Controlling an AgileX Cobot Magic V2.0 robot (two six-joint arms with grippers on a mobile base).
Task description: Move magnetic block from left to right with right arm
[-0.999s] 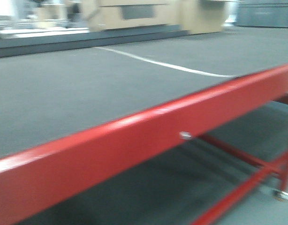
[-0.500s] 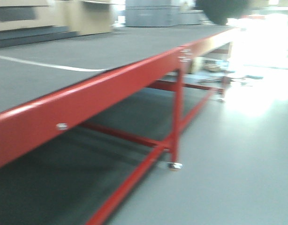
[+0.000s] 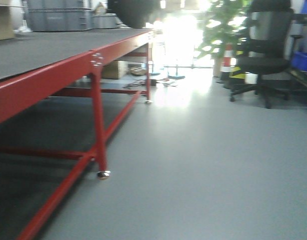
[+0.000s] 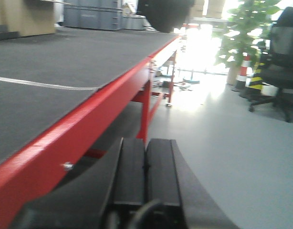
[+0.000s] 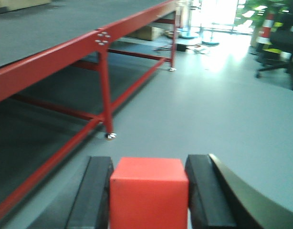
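Note:
The magnetic block (image 5: pixel 149 193), a plain red cube, sits between the two black fingers of my right gripper (image 5: pixel 149 191) in the right wrist view. The fingers press against its left and right faces, holding it in the air over the grey floor. In the left wrist view my left gripper (image 4: pixel 146 162) is shut, its two black pads touching with nothing between them, beside the red table edge (image 4: pixel 89 129). Neither gripper nor the block shows in the front-facing view.
A long red-framed table (image 3: pixel 53 75) with a dark grey top runs along the left; its leg (image 3: pixel 99 130) stands on the grey floor. A black office chair (image 3: pixel 263 55), a traffic cone (image 3: pixel 226 62), a plant (image 3: pixel 228 25) and blue bins (image 3: pixel 303 60) stand at the far right.
The front-facing view has swung to the right: the table top filled the frame before, and now the table's end, open floor and chair show.

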